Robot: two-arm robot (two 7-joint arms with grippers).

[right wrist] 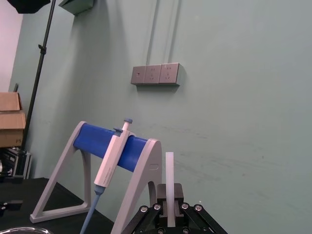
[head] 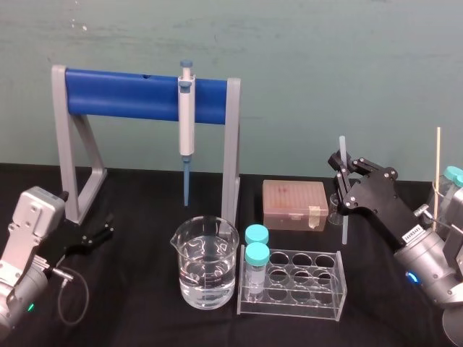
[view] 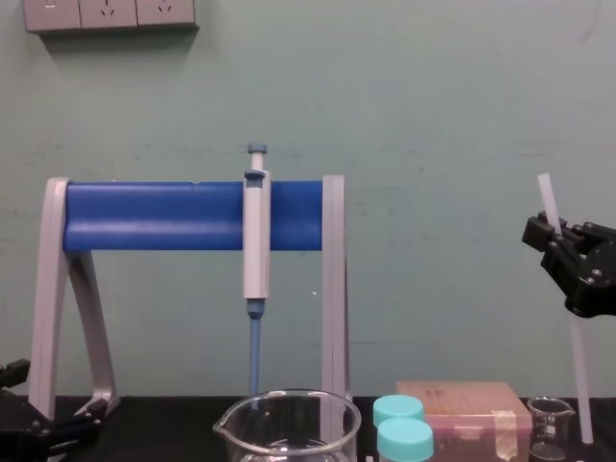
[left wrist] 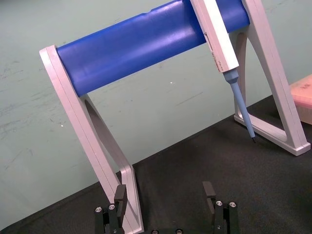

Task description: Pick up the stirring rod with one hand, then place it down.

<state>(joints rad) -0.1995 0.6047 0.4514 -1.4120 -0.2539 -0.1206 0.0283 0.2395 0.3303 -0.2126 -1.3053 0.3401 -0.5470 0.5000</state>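
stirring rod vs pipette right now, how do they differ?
The thin translucent-white stirring rod is clamped in the black right hand; the grey-white pipette with blue tip hangs on the blue bar of the grey stand. The rod is plain and even throughout; the pipette has a thick body narrowing to a tip. Both stand roughly upright. Left hand rests open near the stand.

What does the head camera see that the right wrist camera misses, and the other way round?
Head view, not right wrist: a tube rack holding two capped vials, and a pink tip box. Right wrist view, not head: wall sockets, cardboard boxes and a black pole in the room behind. Both: the pipette hanging on the blue stand, and the right gripper shut on the upright rod. The left gripper sits open beside the stand's foot.
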